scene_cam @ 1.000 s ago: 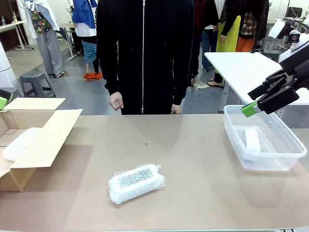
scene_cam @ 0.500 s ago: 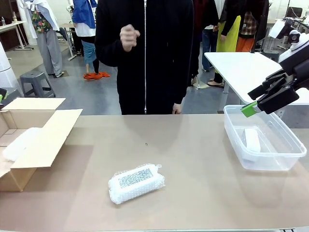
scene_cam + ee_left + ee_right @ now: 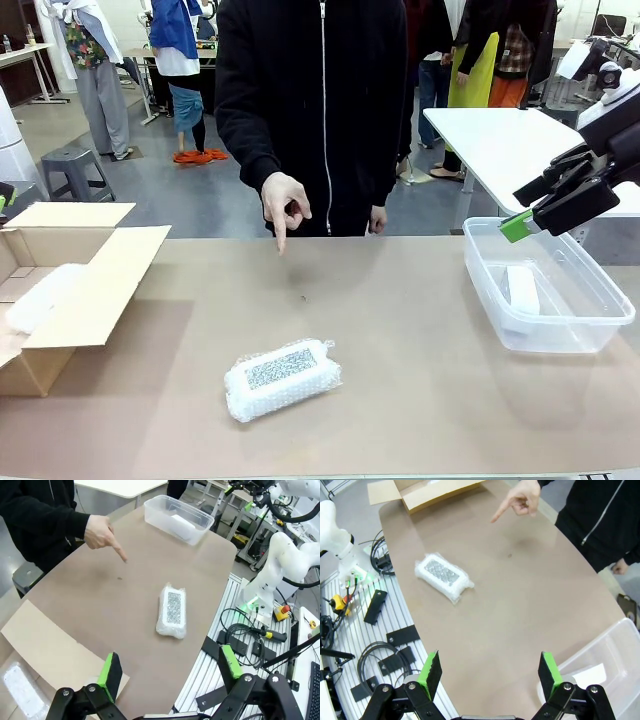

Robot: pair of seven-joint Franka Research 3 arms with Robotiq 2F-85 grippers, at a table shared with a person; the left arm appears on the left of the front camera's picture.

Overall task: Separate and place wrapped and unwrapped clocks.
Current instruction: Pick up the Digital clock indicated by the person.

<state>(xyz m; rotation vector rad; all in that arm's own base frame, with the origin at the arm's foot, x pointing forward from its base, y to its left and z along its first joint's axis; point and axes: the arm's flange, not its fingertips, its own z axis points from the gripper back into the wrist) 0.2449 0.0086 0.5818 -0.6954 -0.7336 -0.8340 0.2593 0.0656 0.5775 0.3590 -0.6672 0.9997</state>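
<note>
Person's hand (image 3: 286, 207) dropped, now pts down.

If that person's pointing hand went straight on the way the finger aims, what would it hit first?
Probably the bubble-wrap bundle: the finger slants forward and down, in line with it.

Grey floor (image 3: 200, 195), white table (image 3: 500, 140), grey stool (image 3: 75, 162), perhaps another table (image 3: 22, 52) beyond.
</note>
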